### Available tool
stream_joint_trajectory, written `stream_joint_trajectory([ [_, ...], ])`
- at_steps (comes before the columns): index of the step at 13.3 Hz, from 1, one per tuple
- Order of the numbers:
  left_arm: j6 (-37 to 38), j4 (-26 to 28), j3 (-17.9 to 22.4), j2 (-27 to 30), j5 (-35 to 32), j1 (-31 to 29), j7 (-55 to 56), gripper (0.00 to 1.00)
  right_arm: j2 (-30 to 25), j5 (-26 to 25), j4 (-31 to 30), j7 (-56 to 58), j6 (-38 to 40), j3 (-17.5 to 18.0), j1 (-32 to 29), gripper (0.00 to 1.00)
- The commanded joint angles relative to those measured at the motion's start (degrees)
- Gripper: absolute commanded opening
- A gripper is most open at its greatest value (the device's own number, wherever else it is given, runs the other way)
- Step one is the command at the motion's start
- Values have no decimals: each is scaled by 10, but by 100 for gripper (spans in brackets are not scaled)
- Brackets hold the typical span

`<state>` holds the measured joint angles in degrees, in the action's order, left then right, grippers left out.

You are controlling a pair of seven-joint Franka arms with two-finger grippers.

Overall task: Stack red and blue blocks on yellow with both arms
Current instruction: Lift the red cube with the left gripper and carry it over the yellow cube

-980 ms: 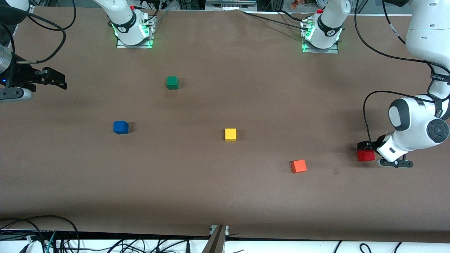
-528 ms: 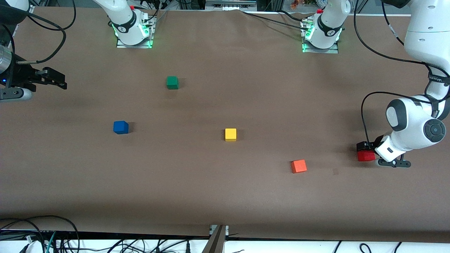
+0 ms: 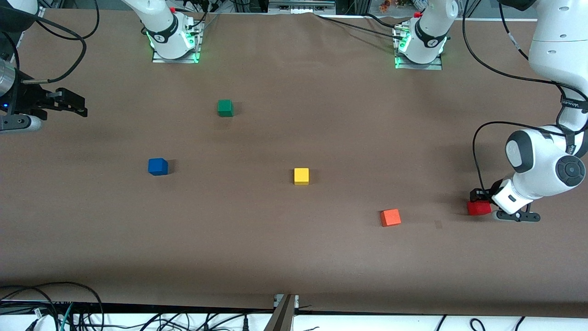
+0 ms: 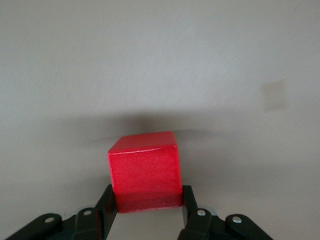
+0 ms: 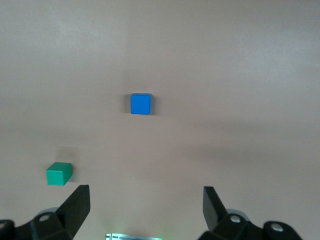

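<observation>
We see the left claw down at the bench at the left arm's end, its two fingers pressed against the sides of the red cube; in the left wrist view the red cube sits squarely between those fingers, gripped low on its flanks, so the left claw is clamped on it; whether the cube rests on the bench or is a little above it, we cannot tell. The right claw hangs over the bench edge at the right arm's end, waiting, its fingers spread wide apart with nothing between them; the right wrist view looks down past the right claw onto the blue cube and the green cube. We find the blue cube alone on the bench toward the right arm's end, well apart from every other cube; the green cube lies farther from the front camera than it; the yellow cube sits near the middle of the bench with nothing on top of it; an orange cube lies between the yellow cube and the red one, nearer to the front camera than either.
</observation>
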<state>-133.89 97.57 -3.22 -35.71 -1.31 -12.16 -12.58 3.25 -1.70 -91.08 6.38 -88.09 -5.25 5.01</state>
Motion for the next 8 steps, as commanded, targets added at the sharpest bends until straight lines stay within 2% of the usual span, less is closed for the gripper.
stream_joint_trajectory([
  [1, 76, -32, -41, 45, -1, 31, 50, 4, -10, 11, -7, 6, -2, 7, -10, 100],
  [4, 190, -105, -88, 47, 0, 89, 146, 4, -9, 11, -7, 6, -2, 7, -10, 100],
  [8, 205, -117, -183, 44, -8, 171, 316, 6, -8, 10, -6, 6, -3, 5, -10, 100],
])
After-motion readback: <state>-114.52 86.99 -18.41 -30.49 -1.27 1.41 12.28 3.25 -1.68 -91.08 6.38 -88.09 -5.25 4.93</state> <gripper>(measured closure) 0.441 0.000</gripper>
